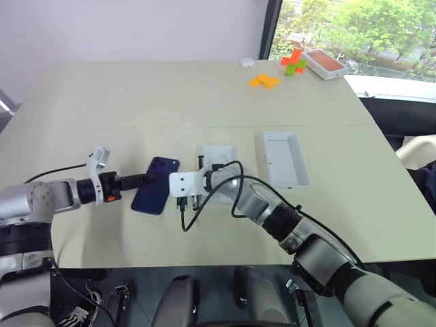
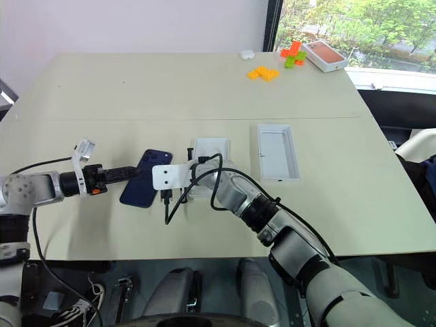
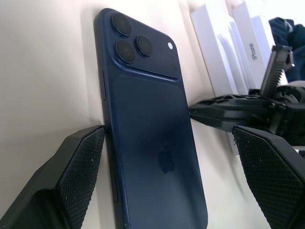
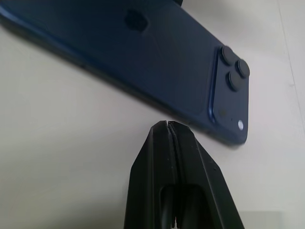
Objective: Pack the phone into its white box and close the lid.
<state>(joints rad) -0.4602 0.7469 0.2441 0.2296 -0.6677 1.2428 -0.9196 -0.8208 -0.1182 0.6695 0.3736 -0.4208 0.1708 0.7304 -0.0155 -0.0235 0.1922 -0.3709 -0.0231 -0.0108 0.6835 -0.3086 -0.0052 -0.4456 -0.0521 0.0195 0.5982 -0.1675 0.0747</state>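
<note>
the phone (image 1: 156, 184) lies face down on the table (image 1: 136, 102), left of the white box (image 1: 285, 158). the left gripper (image 3: 167, 176) straddles it spread wide, ready to pinch; the right gripper (image 4: 170, 131), pressed together, braces beside it.

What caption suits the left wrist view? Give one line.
Open left gripper straddles the phone lying face down on the table.

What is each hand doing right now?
Left hand: open, fingers either side of the phone, not gripping it.
Right hand: closed, empty, beside the phone.
</note>
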